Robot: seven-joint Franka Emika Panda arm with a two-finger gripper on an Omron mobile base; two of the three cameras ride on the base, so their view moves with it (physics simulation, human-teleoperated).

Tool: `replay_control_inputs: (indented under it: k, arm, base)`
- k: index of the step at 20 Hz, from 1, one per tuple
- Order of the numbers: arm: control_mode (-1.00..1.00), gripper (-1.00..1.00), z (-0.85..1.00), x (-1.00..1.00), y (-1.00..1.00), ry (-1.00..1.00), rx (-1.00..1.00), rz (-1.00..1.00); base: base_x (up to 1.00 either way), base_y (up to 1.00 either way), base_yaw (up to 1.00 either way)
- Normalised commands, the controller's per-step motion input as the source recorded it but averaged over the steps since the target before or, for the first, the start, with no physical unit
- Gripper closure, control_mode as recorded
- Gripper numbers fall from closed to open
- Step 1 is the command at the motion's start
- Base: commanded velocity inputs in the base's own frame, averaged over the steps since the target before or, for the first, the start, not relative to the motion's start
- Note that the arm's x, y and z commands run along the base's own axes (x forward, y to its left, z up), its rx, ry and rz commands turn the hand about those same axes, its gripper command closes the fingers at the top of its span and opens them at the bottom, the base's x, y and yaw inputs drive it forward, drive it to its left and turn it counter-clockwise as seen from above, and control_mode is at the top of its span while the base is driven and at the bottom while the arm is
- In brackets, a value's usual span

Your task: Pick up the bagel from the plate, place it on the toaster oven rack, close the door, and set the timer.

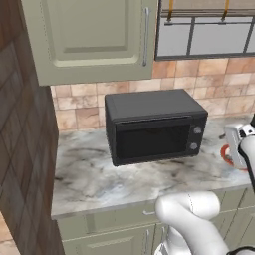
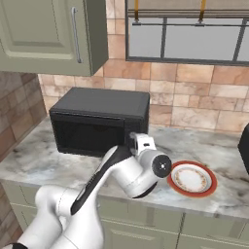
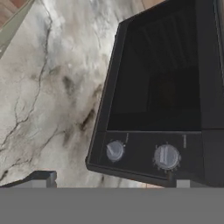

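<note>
- The fingers (image 3: 111,179) are spread wide and grasp nothing; in the hand view their grey tips sit just in front of the toaster oven's control panel, near its two grey knobs (image 3: 166,156).
- The door (image 3: 153,74) is shut, its dark glass pane flush with the oven front; a dim brownish shape shows behind the glass, too dark to say whether it is the bagel.
- The toaster oven (image 1: 154,124), a black box, stands toward the back of the marble worktop (image 1: 99,179), close to the tiled wall.
- The plate (image 2: 192,178), white with a red-orange rim, lies near the worktop's front edge beside the oven's knob end, with nothing on it.
- The white arm (image 2: 121,170) reaches across the worktop's front edge between oven and plate.
</note>
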Motion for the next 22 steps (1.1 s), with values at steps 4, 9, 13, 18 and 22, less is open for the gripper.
replay_control_inputs:
  k: [4, 9, 13, 18, 22]
  arm:
    - [-1.00, -1.00, -0.39, 0.14, -0.11, 0.00, 0.02, 0.06]
    - [-1.00, -1.00, -0.27, 0.12, -0.14, 0.00, 0.00, 0.05]
    - [-1.00, -1.00, -0.24, 0.07, -0.12, 0.00, 0.00, 0.05]
    - [-1.00, -1.00, -0.16, 0.09, -0.14, 0.00, 0.00, 0.04]
    - [-1.00, -1.00, -0.13, 0.10, -0.07, 0.00, 0.00, 0.02]
  base:
    - [0.00, 0.00, 0.00]
    - [0.00, 0.00, 0.00]
    - [0.00, 0.00, 0.00]
    - [0.00, 0.00, 0.00]
    - [0.00, 0.00, 0.00]
